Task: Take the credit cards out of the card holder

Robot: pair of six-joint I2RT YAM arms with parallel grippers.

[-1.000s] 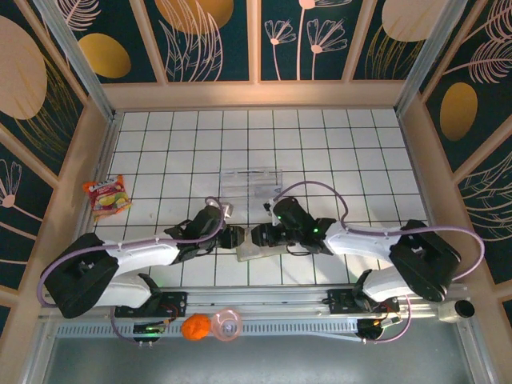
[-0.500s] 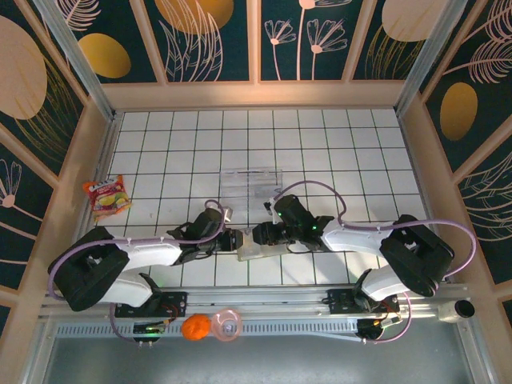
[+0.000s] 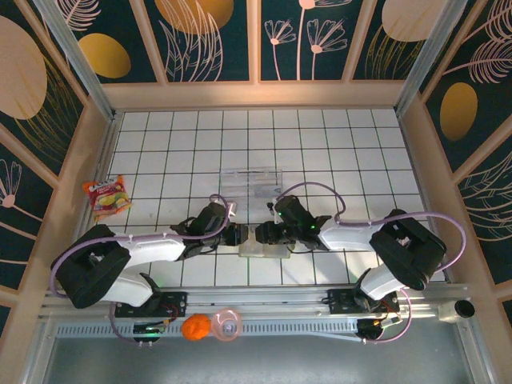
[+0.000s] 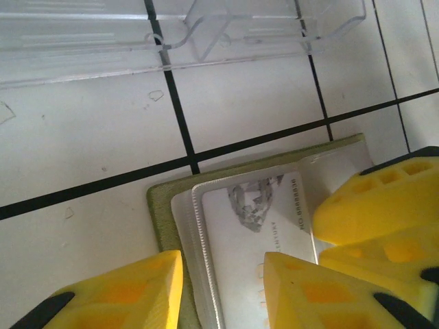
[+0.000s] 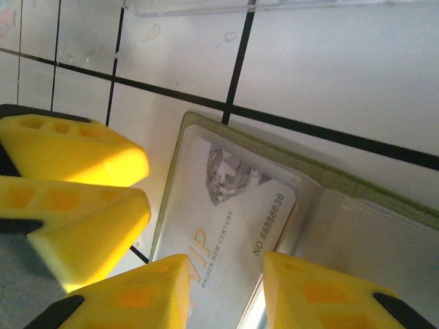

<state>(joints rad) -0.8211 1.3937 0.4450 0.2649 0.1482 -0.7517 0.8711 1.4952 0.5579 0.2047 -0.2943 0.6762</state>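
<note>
The left tool [image 4: 223, 301] had its yellow fingers spread with nothing pinched between them. In its wrist view one finger hung over the holder's olive edge and the other over the card; whether either pad touched the surface I could not tell. The right tool [image 5: 226, 301] was likewise spread and empty, low over the same pocket. In the top view the two met nose to nose, the left from 9 o'clock and the right from 3, just beside each other.

The card [image 5: 233, 205] lay flat below both gaps. From the left tool it sat at 12 o'clock, its long axis close to 12–6. From the right tool it ran out of the gap toward 1 o'clock. Neither arm was clearly nearer, though the card's length seemed to line up better with the left tool.

It was pale grey-white, with a diamond print and VIP lettering, seemingly behind a clear sleeve. I could make out no more than one.

The holder [image 3: 276, 250] lay open on the bench [image 3: 160, 160], pale inside up, long axis 9–3, at 6 o'clock from the tray [image 3: 252, 178].
</note>
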